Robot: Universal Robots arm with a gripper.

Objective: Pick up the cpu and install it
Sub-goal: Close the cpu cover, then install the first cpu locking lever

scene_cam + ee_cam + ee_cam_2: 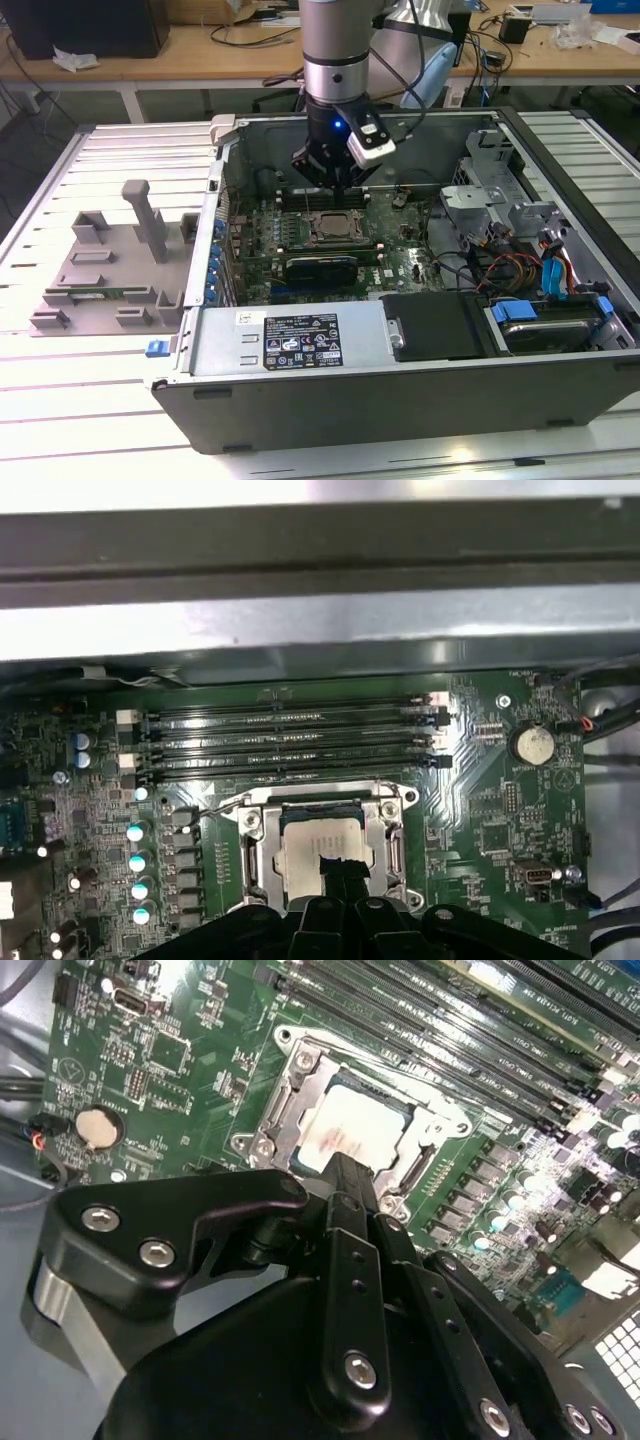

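The cpu (330,225), a small square chip with a dull silver top, lies flat inside the dark socket with its metal frame (352,238) on the green motherboard. Both wrist views show the cpu (350,1125) (312,840) seated within the frame (290,1080) (255,845). My gripper (335,183) hangs inside the open computer case, just above the socket's far edge. Its black fingertips (345,1175) (342,870) are drawn together over one edge of the chip, with nothing seen between them. Whether they touch the chip I cannot tell.
A grey plastic tray (100,270) sits on the table at the exterior view's left. Memory slots (290,740) run beside the socket. A long black card (320,268) lies nearer the camera, and a drive cage with cables (510,230) fills the case's right side.
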